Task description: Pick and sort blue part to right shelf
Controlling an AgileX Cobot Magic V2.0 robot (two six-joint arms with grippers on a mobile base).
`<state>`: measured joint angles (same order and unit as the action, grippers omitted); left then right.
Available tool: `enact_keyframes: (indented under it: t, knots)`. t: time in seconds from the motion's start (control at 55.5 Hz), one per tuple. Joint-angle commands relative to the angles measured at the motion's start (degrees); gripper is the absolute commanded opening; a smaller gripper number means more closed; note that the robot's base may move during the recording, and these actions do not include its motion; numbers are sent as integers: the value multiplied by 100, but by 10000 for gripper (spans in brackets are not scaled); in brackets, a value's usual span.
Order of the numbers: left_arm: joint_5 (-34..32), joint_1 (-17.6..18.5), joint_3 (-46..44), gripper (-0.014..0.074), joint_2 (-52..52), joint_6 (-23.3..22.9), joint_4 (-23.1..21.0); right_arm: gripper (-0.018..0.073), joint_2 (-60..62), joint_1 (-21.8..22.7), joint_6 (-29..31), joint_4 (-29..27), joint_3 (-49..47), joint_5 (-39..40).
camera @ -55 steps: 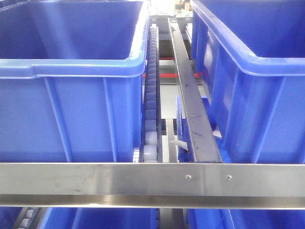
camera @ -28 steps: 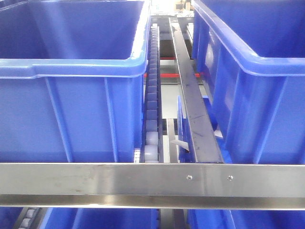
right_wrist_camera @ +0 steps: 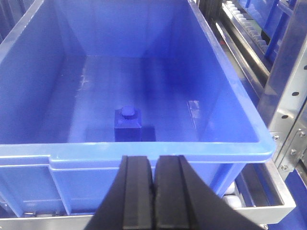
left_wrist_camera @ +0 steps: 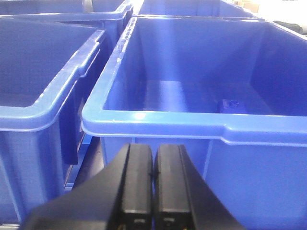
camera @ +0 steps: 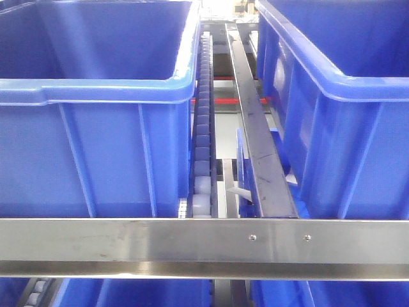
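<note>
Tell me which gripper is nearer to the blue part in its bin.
Probably the right. The right gripper sits just outside the near rim, the blue part close behind it. The left gripper's part lies further back, rightward.

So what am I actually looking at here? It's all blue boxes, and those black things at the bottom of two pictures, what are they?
This is a two-armed robot at a storage rack. One picture comes from a camera facing forward: it shows two big blue bins sitting on a steel shelf, with a roller rail between them.

The other two pictures come from cameras on the robot's wrists. The black shapes at the bottom are its hands. The left hand and the right hand both have their two fingers pressed together, holding nothing.

Each hand looks into a bin. A small blue part stands on the floor of the one below the right hand, and another blue piece lies close to the near rim of the left one.
</note>
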<state>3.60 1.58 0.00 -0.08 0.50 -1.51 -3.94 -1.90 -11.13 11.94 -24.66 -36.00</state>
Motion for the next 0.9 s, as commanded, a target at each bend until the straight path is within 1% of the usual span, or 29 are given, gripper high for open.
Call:
enact_keyframes:
  t: [0.0,0.325,0.415,0.505,0.685,0.757,0.884]
  knots:
    - [-454,-3,209,124,-165,-4,-59,48,-131,3,60,51,-144,501]
    - [-454,-3,209,124,-165,-4,-59,48,-117,3,60,51,-138,500]
    - [-454,-3,209,124,-165,-4,-59,48,-92,24,43,-7,-26,706]
    - [-454,-3,209,124,-165,-4,-59,48,-154,24,56,-195,379,1173]
    - [-454,-3,209,124,-165,-4,-59,48,-154,24,63,-548,1501,2749]
    - [-454,-3,209,124,-165,-4,-59,48,-154,24,63,-608,1943,3303]
    - [-454,-3,209,124,-165,-4,-59,48,-45,24,63,-654,2513,3920]
